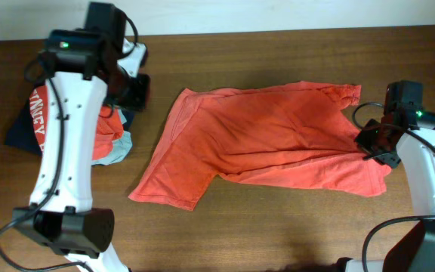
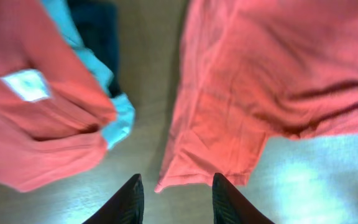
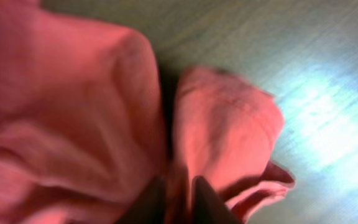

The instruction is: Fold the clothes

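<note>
One orange-red T-shirt (image 1: 270, 136) lies half-spread, left gripper (image 2: 177, 178) parted and empty, right gripper (image 3: 178, 185) at its edge, hold unclear; next, smooth it flat.

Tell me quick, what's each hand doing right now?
Left hand: open, empty.
Right hand: around shirt; grip cannot be told.
</note>
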`<action>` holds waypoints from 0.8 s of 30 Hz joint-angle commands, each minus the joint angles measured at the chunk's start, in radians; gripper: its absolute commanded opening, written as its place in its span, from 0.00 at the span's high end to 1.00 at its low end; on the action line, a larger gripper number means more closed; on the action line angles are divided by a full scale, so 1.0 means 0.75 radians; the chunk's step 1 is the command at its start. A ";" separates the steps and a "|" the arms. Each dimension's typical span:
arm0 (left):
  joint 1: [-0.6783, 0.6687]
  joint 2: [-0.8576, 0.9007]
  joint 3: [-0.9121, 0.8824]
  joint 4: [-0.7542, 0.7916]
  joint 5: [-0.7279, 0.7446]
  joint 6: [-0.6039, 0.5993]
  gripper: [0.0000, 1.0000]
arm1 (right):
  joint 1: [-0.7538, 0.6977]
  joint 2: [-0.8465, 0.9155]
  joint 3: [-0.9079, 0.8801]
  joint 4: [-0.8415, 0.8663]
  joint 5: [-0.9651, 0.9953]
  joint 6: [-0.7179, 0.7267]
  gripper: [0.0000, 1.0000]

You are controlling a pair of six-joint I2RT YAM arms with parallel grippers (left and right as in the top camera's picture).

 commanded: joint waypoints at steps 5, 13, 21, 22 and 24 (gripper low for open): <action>-0.256 0.008 -0.578 0.316 -0.012 0.121 0.64 | -0.010 0.007 -0.001 0.059 -0.125 0.007 0.25; -0.450 0.008 -1.059 0.520 -0.019 -0.015 0.64 | -0.010 0.007 -0.001 0.060 -0.125 0.006 0.23; -0.540 0.008 -1.320 0.699 0.132 -0.070 0.53 | -0.010 0.007 -0.001 0.060 -0.125 0.006 0.23; -0.546 0.008 -1.346 0.713 0.131 -0.083 0.45 | -0.010 0.007 -0.001 0.060 -0.125 0.006 0.23; -0.550 0.008 -1.399 0.753 0.131 -0.102 0.24 | -0.010 0.007 -0.001 0.060 -0.125 0.006 0.23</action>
